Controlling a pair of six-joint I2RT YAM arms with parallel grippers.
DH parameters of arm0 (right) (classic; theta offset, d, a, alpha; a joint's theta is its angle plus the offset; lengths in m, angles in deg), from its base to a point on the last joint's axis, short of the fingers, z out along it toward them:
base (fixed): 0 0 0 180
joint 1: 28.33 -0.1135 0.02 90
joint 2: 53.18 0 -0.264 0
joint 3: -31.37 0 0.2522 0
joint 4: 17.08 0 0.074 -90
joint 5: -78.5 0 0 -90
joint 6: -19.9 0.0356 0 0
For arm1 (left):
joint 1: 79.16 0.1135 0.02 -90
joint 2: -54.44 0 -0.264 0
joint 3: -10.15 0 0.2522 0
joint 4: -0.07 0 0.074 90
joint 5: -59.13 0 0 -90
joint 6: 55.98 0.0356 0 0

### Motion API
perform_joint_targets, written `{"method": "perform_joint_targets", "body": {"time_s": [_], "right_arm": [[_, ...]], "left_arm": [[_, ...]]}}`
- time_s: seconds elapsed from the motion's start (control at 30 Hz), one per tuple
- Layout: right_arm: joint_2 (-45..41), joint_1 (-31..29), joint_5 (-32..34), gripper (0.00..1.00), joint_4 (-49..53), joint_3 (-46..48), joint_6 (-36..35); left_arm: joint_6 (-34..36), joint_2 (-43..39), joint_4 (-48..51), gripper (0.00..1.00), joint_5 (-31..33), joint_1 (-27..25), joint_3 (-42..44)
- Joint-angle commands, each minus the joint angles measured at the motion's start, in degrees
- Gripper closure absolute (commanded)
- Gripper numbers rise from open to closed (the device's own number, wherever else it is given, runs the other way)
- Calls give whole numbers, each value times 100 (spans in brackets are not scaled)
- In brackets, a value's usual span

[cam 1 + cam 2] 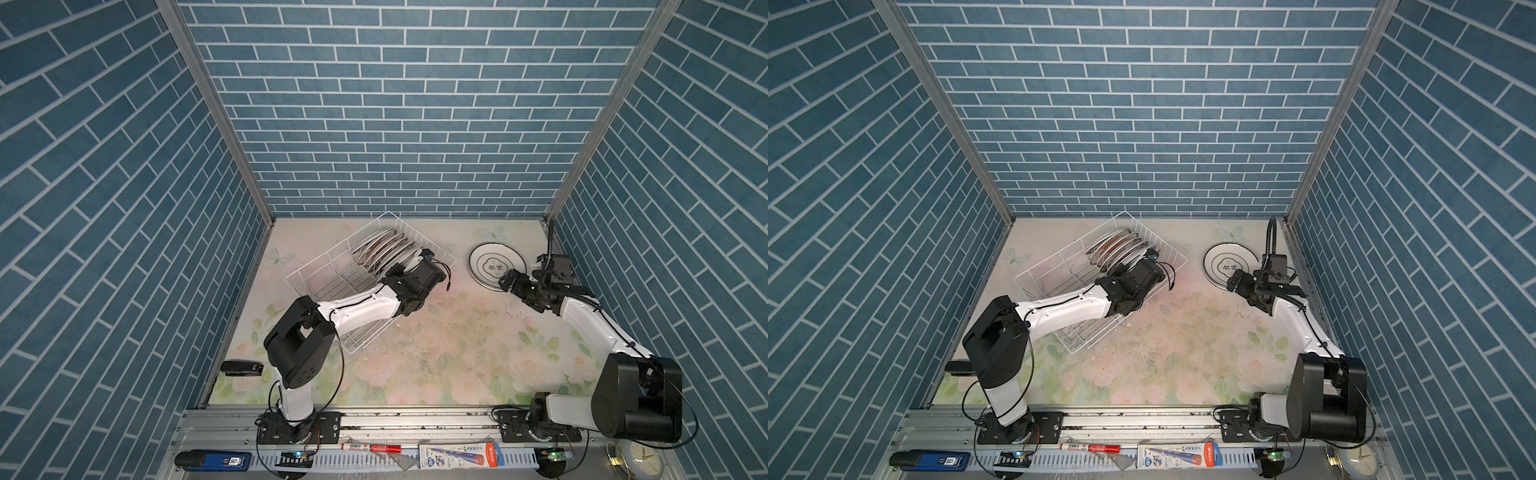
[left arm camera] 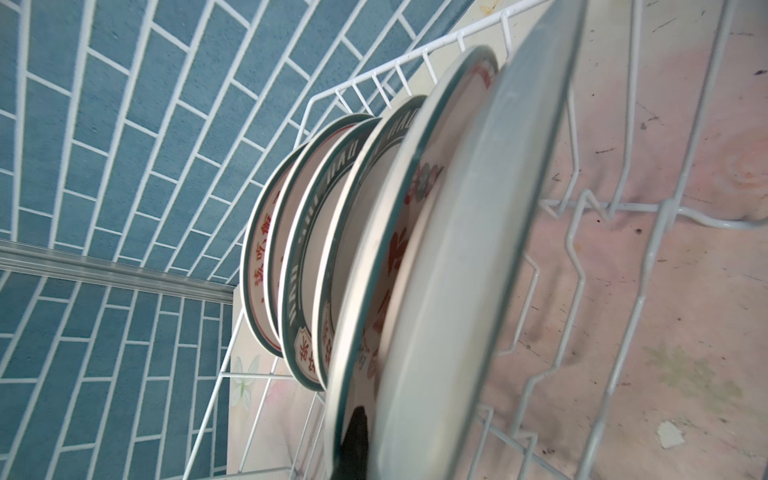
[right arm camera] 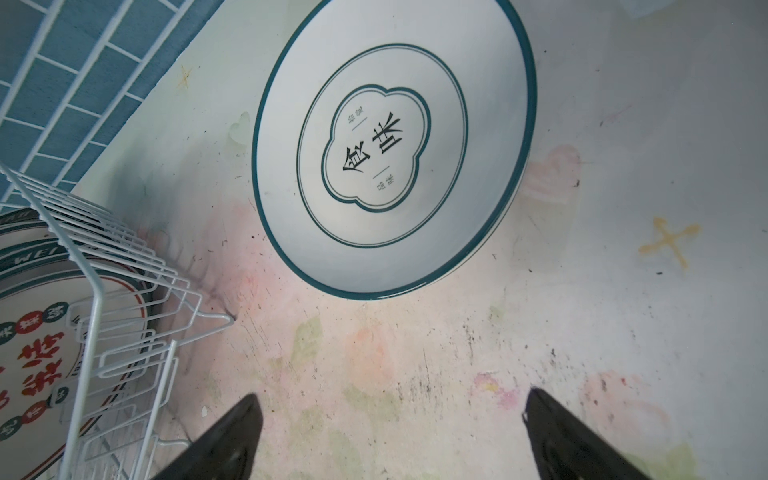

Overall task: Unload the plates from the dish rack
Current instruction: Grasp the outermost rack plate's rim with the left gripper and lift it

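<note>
The floral table [image 1: 436, 357] carries everything. Reckoned from its middle in both top views, the dish rack [image 1: 320, 270] sits toward ten o'clock, set askew, which I judge suits the left arm's reach. The plates [image 1: 380, 249] stand on edge between prongs at the rack's far end, toward eleven, packed face to back, so only their rims offer a hold. A flat plate [image 3: 395, 145], green-rimmed and face up, lies toward two o'clock, seemingly on another beneath it; this is likely the drop-off pile. The left gripper [image 1: 401, 269] is inside the rack, jaws pinching the rim of the nearest plate [image 2: 478, 249], with one dark finger [image 2: 353, 440] wedged behind it, probably for a lift clear of the prongs. The right gripper [image 3: 391, 395] hovers at the pile's five o'clock, jaws spread wide and empty, perhaps waiting to receive.
</note>
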Motion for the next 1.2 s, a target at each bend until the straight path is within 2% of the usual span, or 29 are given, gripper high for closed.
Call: {"method": "perform_joint_targets", "body": {"time_s": [0.0,0.6,0.9,1.17], "right_arm": [[19,15,-76,1,-53,52,-82],[24,17,-168,1,-191,81,-56],[37,17,-230,1,-173,-90,-21],[15,16,-213,1,-114,-130,-60]], "left_arm": [[59,-263,63,100,5,-273,-5],[145,-858,387,100,425,-742,-42],[208,-719,770,100,554,-1284,-527],[237,-726,749,100,417,-1384,-640]]}}
